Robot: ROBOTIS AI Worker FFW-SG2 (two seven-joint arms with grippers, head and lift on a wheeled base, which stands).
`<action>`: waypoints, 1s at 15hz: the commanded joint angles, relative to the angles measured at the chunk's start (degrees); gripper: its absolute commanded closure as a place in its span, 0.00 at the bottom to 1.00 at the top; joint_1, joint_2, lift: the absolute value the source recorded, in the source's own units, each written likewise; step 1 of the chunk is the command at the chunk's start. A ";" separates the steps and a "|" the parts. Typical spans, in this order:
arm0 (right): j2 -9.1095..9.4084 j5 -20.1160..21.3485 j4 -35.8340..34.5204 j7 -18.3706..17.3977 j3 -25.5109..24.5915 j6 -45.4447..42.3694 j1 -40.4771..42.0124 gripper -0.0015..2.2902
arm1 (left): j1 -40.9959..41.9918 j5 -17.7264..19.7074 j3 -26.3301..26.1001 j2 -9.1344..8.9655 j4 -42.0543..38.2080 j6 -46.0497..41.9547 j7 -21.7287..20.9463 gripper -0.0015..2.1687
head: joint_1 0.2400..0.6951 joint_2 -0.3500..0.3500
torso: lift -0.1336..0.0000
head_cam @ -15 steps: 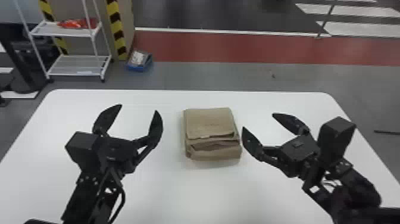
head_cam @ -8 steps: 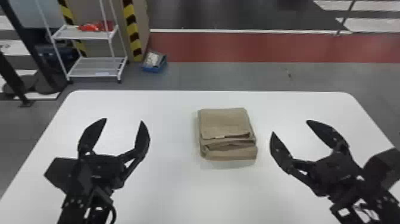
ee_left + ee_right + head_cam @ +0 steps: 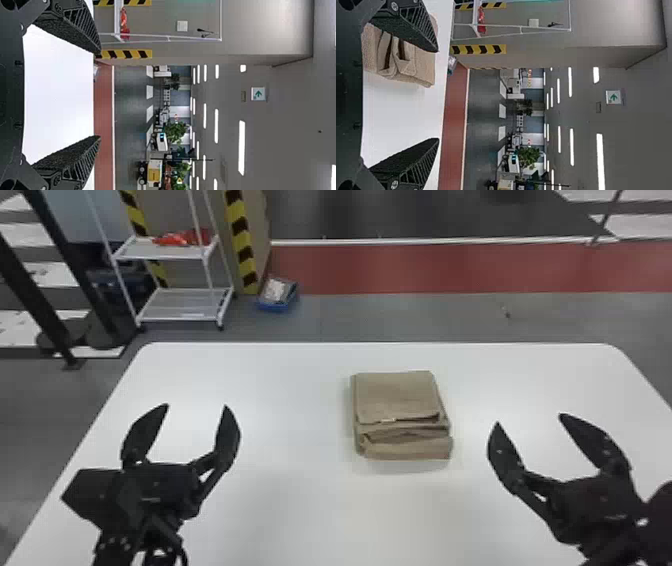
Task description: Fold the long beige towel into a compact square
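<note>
Lying squarish between left tool (image 3: pixel 196 405) and right tool (image 3: pixel 528 419), both spread, the towel (image 3: pixel 397 395) points its layers robotward.

Worktop (image 3: pixel 280 510): near edge cut off from me at six o'clock, head view. Towel (image 3: pixel 424 68): partly hidden behind the right gripper (image 3: pixel 528 419), right wrist view. Red item (image 3: pixel 184 238), between ten and eleven o'clock, head view: too blurred to identify.

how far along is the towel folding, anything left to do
The folding looks essentially done: the beige towel lies in a compact, roughly square stack on the white table. Nothing is in hand; the left end effector and right end effector are open on either side of the towel. What's left seems optional: perhaps neatening the near edge, where layers gape a little.
</note>
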 commanded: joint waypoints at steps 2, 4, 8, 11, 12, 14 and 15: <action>-0.02 -0.23 -0.10 0.07 0.00 0.03 0.20 0.04 | -0.01 -0.55 -0.28 -0.09 0.04 0.00 0.19 0.06 | 1.00 0.56 | 0.12; -0.02 -0.23 -0.02 0.07 -0.09 -0.14 0.20 0.04 | -0.01 -0.64 -0.64 -0.09 0.13 0.00 0.19 0.06 | 1.00 0.56 | 0.12; -0.11 -0.23 -0.02 0.16 -0.35 -0.67 0.20 0.04 | 0.25 -0.73 -0.64 -0.09 -0.05 0.00 0.19 0.06 | 1.00 0.54 | 0.12; -0.20 0.12 -0.10 0.33 -0.35 -1.38 0.37 0.04 | 0.34 -1.52 -0.90 -0.09 -0.05 0.00 0.19 0.06 | 1.00 0.54 | 0.12; -0.20 0.12 -0.19 0.33 -0.35 -1.55 0.46 0.04 | 0.43 -1.52 -0.90 -0.09 -0.05 0.00 0.28 0.06 | 1.00 0.54 | 0.12; -0.20 0.38 -0.19 0.33 -0.18 -1.55 0.73 0.04 | 0.43 -1.52 -0.90 -0.09 -0.14 0.00 0.28 0.06 | 1.00 0.54 | 0.12; -0.20 0.47 -0.37 0.33 0.00 -1.55 0.90 0.04 | 0.51 -1.61 -0.90 -0.09 -0.23 -0.53 0.37 0.06 | 1.00 0.54 | 0.12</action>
